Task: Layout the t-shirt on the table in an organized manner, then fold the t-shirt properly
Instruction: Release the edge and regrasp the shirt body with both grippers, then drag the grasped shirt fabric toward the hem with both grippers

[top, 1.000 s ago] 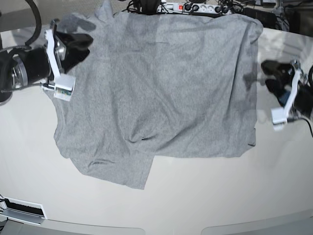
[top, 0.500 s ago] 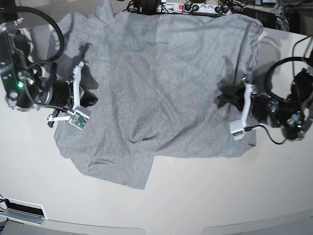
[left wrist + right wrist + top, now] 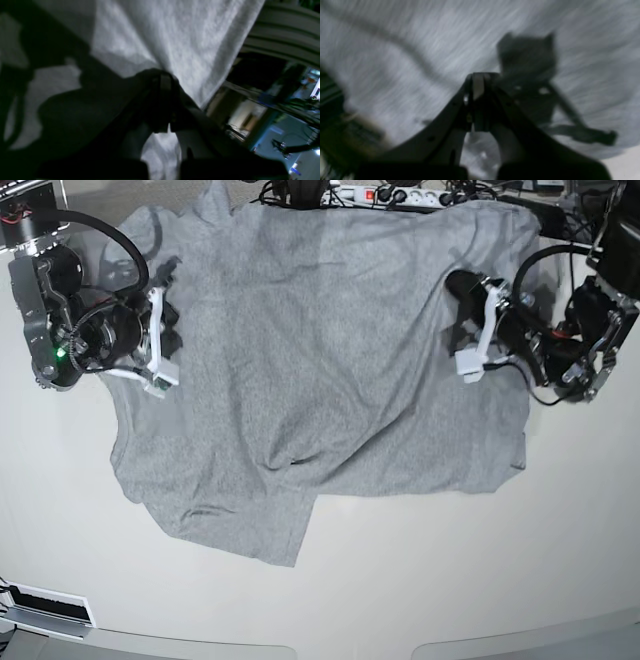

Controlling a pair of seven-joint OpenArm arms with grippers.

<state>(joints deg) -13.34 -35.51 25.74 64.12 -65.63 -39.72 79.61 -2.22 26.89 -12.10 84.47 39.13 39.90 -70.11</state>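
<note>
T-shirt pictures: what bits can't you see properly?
- Base view: the t-shirt runs past the table's far edge, so its top is hidden.
- Base view: each arm covers the cloth beneath it.
- Right wrist view: motion blur; the right gripper hides any pinched cloth.
- Left wrist view: shadow darkens the left gripper.

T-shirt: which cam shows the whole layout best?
Base view: the whole t-shirt shows spread on the table, bottom-left corner folded. Left wrist shows only cloth by the shut left gripper; right wrist is a blurred close-up.

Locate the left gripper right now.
In the base view the left gripper is at upper right, shut, over the t-shirt's right part near the far table edge.
</note>
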